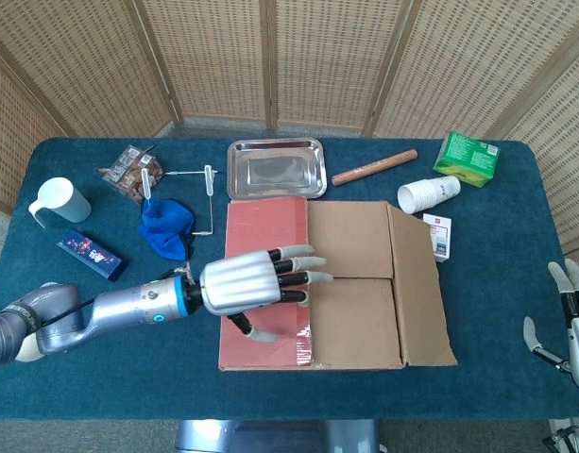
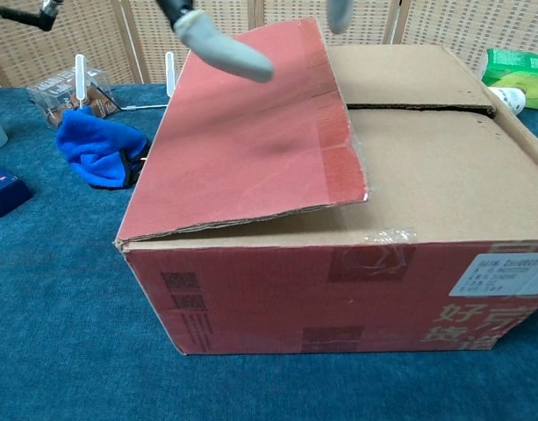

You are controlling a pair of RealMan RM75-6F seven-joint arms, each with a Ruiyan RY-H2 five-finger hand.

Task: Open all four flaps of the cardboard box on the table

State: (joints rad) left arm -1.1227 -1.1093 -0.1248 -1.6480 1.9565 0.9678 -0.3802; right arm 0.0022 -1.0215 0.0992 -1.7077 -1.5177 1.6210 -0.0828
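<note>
The brown cardboard box with red printed sides (image 1: 336, 288) sits in the middle of the blue-covered table (image 1: 487, 377), and by the look of it the job is barely begun. Its red outer flap (image 2: 251, 132) on the robot's left is partly raised, tilted up from the box edge with its free edge clear of the top in the chest view, but far from folded back. The plain brown outer flap (image 1: 417, 283) on the right is folded open, slanting outward, and the two inner flaps (image 1: 350, 278) beneath remain closed, meeting along a seam across the middle. The left hand (image 1: 246, 285) hovers over the red flap with fingers (image 1: 303, 266) stretched out and slightly apart, holding nothing. The right hand (image 1: 574, 321) waits at the table's right edge, well apart from the box, fingers spread and empty.
</note>
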